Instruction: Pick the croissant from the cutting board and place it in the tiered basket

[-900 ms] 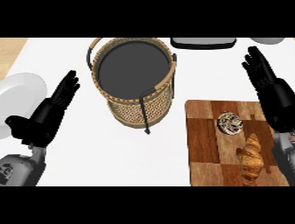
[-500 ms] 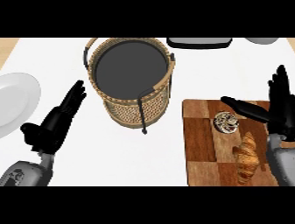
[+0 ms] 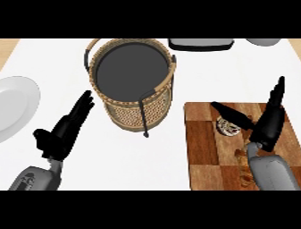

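The croissant (image 3: 244,164) lies on the wooden cutting board (image 3: 204,147) at the lower right, mostly hidden under my right forearm. My right hand (image 3: 266,123) hovers open above the board, fingers straight up and thumb spread to the left, over a small round pastry (image 3: 228,127). The wicker tiered basket (image 3: 134,85) with a dark tray on top stands at the centre, left of the board. My left hand (image 3: 64,132) rests open at the lower left, fingers pointing up and to the right, apart from the basket.
A white plate (image 3: 4,109) lies at the left edge. A grey tray (image 3: 200,43) and a pale dish (image 3: 266,41) sit along the far edge. White counter shows between the basket and my left hand.
My right hand has dropped lower and turned edge-on over the board, its forearm now covering most of the croissant. The left hand has moved a little to the right and towards the near edge.
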